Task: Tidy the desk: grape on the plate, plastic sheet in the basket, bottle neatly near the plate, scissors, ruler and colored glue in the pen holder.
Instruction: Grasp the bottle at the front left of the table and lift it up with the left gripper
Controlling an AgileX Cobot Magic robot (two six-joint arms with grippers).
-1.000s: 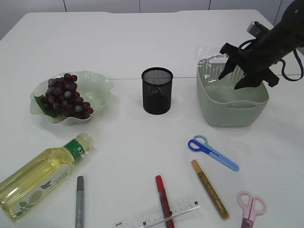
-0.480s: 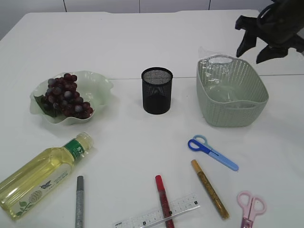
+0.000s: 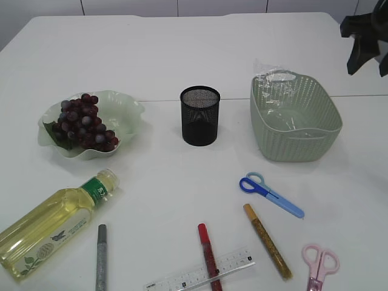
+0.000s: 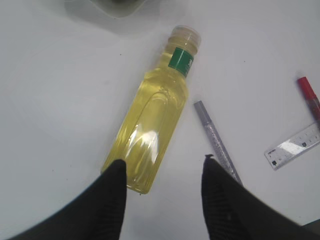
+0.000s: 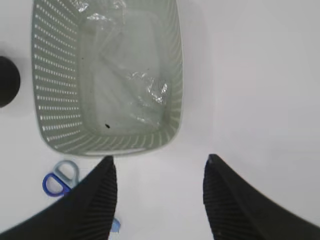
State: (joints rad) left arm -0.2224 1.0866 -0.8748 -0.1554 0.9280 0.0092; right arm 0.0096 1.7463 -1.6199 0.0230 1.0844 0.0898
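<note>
plastic sheet (image 5: 131, 85) in basket (image 5: 47, 132) | right gripper (image 5: 159, 192) above, spread, empty

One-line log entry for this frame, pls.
done: plastic sheet in basket, grape on plate | right gripper: open, empty, above basket | left gripper: open over bottle | pen holder: empty

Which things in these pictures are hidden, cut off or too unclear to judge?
- Pink scissors: exterior view, blades cut by the bottom edge.
- Ruler: exterior view, left end cut by the bottom edge, marks too small.
- Bottle: left wrist view, base hidden behind the left claw.
- Plastic sheet: right wrist view, clear, outline unclear.
</note>
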